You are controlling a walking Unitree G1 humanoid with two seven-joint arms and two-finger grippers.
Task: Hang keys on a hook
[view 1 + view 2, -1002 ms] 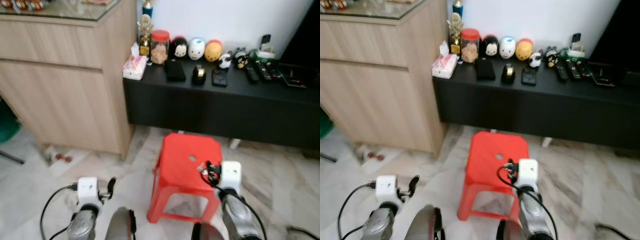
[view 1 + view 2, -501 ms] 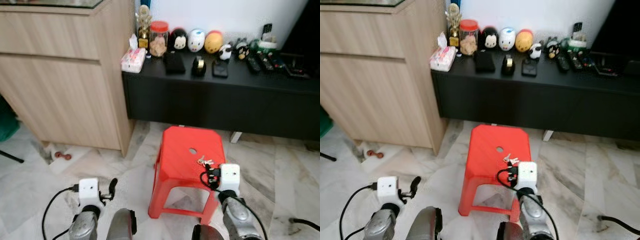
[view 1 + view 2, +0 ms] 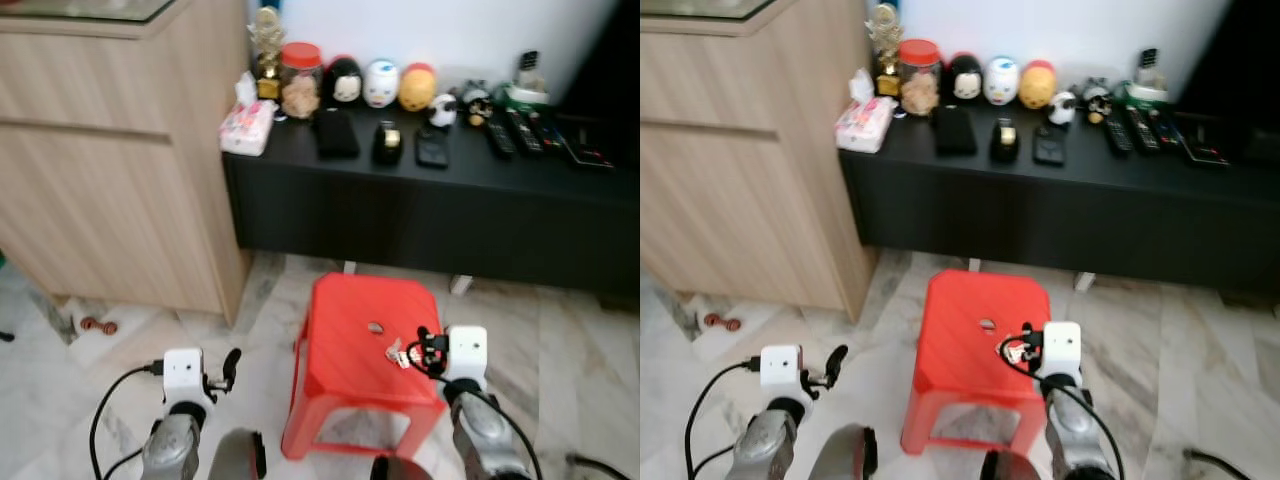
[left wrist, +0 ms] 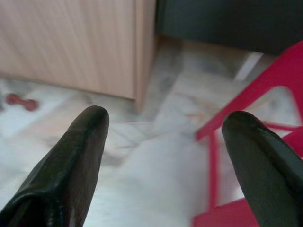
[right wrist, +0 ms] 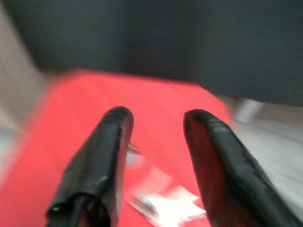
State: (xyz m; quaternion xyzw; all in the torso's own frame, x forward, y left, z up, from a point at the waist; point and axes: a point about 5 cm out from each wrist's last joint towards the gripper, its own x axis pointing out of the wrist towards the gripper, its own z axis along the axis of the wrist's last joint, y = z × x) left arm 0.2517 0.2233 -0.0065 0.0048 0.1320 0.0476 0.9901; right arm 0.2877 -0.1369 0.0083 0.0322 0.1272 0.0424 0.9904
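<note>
A small bunch of silver keys (image 3: 396, 352) lies on the top of the red plastic stool (image 3: 340, 320), near its right front edge. My right gripper (image 3: 428, 348) hovers low over the stool just to the right of the keys. In the right wrist view its fingers stand open, and the blurred keys (image 5: 163, 201) lie on the red surface under the gap. My left gripper (image 3: 228, 365) hangs open above the marble floor to the left of the stool, with nothing between its fingers (image 4: 90, 127).
Behind the stool runs a low black cabinet (image 3: 430, 215) carrying several figurines, a red-lidded jar (image 3: 299, 80) and remotes. A tall wooden cabinet (image 3: 120, 180) stands at the left. A small red object (image 3: 92, 325) lies on the floor by it.
The head view has shifted and the cabinets sit differently in frame. The keys now lie closer to my right gripper's fingers. The left arm has moved but hangs about as high as before.
</note>
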